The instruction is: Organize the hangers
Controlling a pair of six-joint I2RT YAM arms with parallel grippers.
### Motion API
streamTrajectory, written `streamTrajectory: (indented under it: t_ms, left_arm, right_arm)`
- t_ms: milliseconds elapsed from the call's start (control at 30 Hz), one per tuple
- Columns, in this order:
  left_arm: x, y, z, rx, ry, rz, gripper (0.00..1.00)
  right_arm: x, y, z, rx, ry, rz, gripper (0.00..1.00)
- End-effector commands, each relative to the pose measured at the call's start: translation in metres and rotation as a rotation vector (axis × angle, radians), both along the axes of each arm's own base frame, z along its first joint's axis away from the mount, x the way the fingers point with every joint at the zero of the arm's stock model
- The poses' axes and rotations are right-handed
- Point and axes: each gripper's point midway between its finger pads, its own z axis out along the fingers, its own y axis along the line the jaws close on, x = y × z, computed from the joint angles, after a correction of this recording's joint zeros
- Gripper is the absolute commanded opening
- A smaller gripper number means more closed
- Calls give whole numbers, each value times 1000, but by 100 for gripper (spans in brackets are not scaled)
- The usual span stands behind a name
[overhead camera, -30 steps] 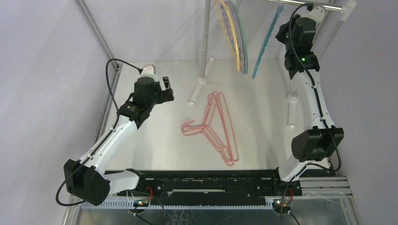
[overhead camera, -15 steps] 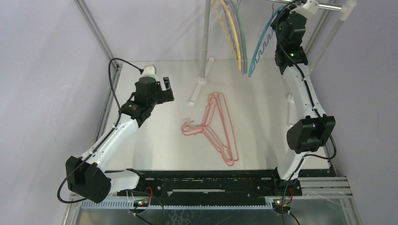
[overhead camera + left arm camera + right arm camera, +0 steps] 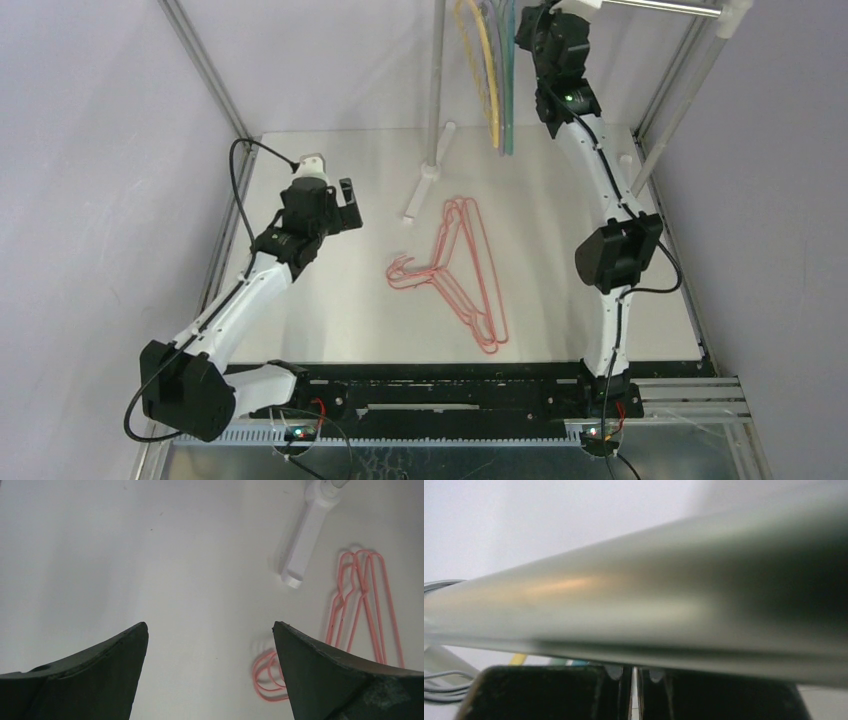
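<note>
The pink hangers are lying stacked mid-bench, one end close to the front edge. Left of them the left gripper is hovering, jaws wide apart, its arm bent low. Beyond them the right arm is stretching high, and the right gripper is sitting under the rail beside the hanging hangers, fingers drawn to a slit.

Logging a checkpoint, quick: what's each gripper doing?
Left gripper: open, holding nothing.
Right gripper: shut by the rail; whether it holds anything cannot be told.
</note>
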Motion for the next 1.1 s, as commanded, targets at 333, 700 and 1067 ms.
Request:
streamTrajectory:
  t_ms: [333, 700, 1067]
  left_arm:
    - [-5, 19, 10, 19, -67, 31, 99]
    - [-6, 19, 7, 18, -58, 33, 99]
    - [-1, 16, 2, 5, -46, 38, 99]
  right_arm:
    - [2, 95, 2, -13, -47, 170, 10]
    - [12, 120, -9, 11, -62, 249, 11]
    - [-8, 93, -10, -30, -15, 185, 24]
